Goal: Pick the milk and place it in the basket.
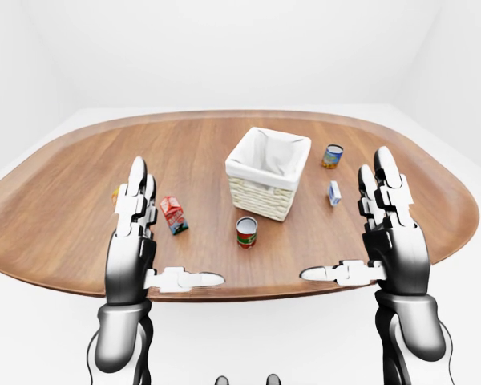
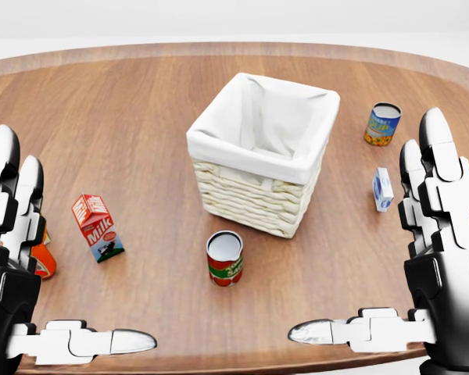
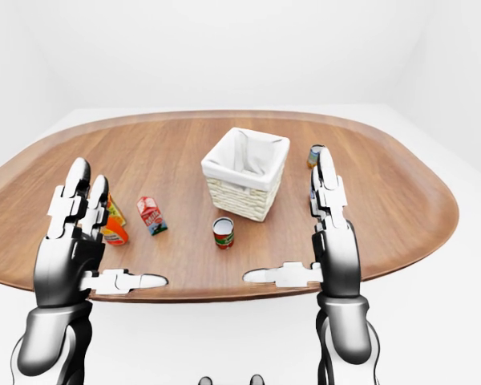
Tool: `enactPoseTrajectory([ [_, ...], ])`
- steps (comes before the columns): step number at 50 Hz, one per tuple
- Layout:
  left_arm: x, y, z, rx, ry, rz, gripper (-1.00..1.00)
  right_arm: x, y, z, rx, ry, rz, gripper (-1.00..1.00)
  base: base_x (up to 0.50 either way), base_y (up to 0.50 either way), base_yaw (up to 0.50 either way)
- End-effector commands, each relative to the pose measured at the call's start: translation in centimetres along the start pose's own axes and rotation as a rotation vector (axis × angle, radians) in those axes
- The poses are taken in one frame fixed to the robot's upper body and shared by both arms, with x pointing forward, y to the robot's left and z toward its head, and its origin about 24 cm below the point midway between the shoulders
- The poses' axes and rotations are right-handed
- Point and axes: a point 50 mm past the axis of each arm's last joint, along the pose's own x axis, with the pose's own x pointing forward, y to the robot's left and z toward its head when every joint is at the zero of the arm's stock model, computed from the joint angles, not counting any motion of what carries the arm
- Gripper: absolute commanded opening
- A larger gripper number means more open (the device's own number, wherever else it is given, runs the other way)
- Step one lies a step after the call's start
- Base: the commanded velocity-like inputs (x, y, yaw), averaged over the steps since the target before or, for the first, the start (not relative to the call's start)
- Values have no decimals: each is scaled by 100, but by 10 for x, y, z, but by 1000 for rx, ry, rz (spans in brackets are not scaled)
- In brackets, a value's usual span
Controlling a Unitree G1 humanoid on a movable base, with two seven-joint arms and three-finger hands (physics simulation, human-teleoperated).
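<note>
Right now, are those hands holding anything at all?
Nothing. The left robot hand and right robot hand are open, and the milk stands untouched.

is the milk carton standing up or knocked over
Standing upright: the milk carton rests on its base on the table, gabled top up, outside the basket.

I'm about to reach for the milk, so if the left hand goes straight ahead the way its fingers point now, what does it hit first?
Probably the ketchup bottle, not the milk carton. The left hand is open, fingers pointing up-view; the milk stands to their right. Depth is unclear, so it might pass above.
</note>
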Motion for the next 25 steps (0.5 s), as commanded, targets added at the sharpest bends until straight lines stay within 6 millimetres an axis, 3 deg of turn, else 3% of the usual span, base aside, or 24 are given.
enactPoseTrajectory([
  [1,-1,-1,-1,1,6,-4,100,0,0,0,5,1,3,100,39,0,0],
  [25,-1,-2,-3,3,18,-8,100,-1,1,0,6,0,5,100,39,0,0],
])
